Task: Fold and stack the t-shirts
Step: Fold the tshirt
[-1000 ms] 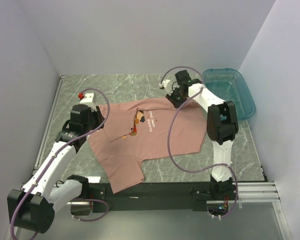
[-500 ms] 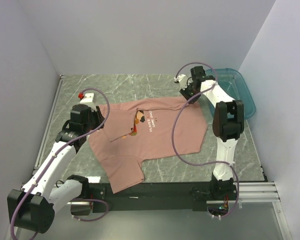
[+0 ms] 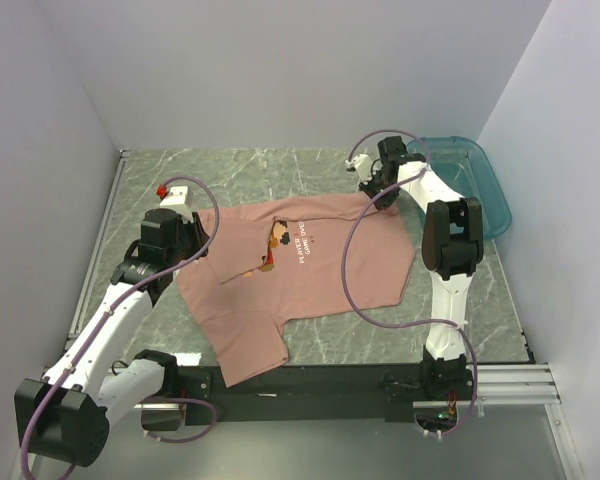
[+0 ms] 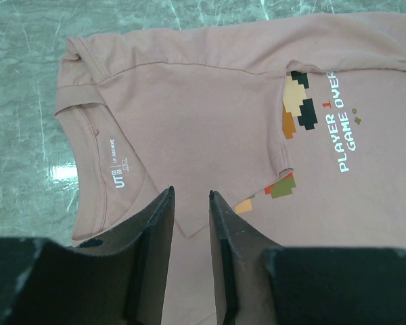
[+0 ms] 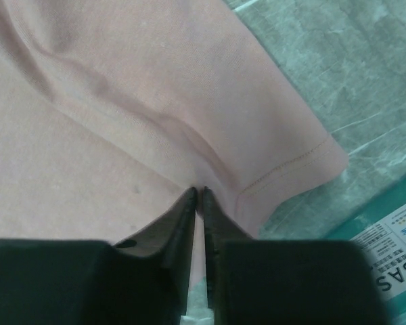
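One salmon-pink t-shirt (image 3: 310,285) lies spread on the marble table, its pixel print and white lettering (image 3: 292,245) facing up. My left gripper (image 3: 200,240) hovers open over the shirt's collar end; in the left wrist view its jaws (image 4: 189,196) stand slightly apart above the fabric (image 4: 203,101), with the neck label (image 4: 118,159) to their left. My right gripper (image 3: 373,192) is at the shirt's far right corner. In the right wrist view it (image 5: 198,191) is shut on a pinched fold of the shirt (image 5: 122,101) near a hemmed edge.
A teal plastic tub (image 3: 495,200) stands at the far right, just beyond my right gripper; its edge and a label show in the right wrist view (image 5: 392,237). Grey walls enclose the table on three sides. A dark rail runs along the near edge (image 3: 310,380).
My right gripper has moved right, toward the tub. The left arm has not moved.
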`<state>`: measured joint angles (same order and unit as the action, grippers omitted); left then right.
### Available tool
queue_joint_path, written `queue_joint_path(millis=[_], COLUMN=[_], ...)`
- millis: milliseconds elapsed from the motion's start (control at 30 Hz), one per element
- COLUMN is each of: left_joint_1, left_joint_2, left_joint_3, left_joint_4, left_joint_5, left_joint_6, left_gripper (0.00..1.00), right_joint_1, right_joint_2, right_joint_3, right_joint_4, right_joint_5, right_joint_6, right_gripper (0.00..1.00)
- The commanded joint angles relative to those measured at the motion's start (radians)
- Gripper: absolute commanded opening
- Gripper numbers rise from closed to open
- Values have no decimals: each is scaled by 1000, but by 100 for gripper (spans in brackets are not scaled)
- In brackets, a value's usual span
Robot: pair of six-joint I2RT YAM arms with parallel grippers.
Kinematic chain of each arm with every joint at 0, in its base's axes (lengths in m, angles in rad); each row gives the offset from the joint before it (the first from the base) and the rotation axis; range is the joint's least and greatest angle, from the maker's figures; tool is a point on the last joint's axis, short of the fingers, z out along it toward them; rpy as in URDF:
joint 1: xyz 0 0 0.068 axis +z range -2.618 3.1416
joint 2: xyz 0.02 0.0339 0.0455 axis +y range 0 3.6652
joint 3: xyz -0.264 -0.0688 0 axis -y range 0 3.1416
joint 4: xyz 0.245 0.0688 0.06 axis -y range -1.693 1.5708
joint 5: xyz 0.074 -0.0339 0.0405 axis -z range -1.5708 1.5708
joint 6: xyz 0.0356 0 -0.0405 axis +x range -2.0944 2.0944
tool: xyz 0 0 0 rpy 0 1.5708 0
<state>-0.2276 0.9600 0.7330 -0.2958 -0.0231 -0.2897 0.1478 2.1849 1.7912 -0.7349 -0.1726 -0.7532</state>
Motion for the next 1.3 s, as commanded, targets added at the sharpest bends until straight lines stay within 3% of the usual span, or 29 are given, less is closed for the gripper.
queue_joint_path(millis=[0,100,333,433,633,667,700,767,800,867,933,967,1033,1100,1267], left_joint_1=[1,1,1,1,1,1,2,22,63,134,268,315,425,459,470], left_joint_2=[-9,-10,-12,-10,-10,-12,-14,-15,-15,14,61,133,227,380,655], left_joint_3=[23,22,22,22,17,17,13,2,-7,-18,-23,-23,-6,19,161], left_joint_4=[37,37,38,38,43,44,50,60,76,101,151,173,220,288,374], left_joint_5=[14,14,26,28,26,26,-4,-21,-18,56,138,244,354,473,480], left_joint_6=[15,15,14,15,4,-2,-25,-49,-93,-138,-212,-244,-325,-377,-413], left_gripper=[33,33,33,33,35,38,48,58,69,76,76,74,63,51,42], right_joint_1=[6,4,4,4,-2,-4,-5,-5,-5,-5,-7,-5,-7,-4,-31], right_joint_2=[-22,-48,-105,-114,-169,-181,-194,-244,-266,-333,-410,-436,-514,-565,-675], right_joint_3=[-22,-56,-148,-173,-178,-171,-170,-177,-194,-223,-286,-340,-400,-490,-628], right_joint_4=[5,15,23,29,55,54,49,40,37,37,37,42,63,89,126], right_joint_5=[1,-11,-27,-16,-10,-24,-36,-76,-121,-178,-270,-297,-368,-409,-462], right_joint_6=[-9,-11,-18,-9,61,72,95,115,135,158,187,196,229,250,262], right_gripper=[5,0,0,4,36,38,39,40,40,40,40,40,40,40,40])
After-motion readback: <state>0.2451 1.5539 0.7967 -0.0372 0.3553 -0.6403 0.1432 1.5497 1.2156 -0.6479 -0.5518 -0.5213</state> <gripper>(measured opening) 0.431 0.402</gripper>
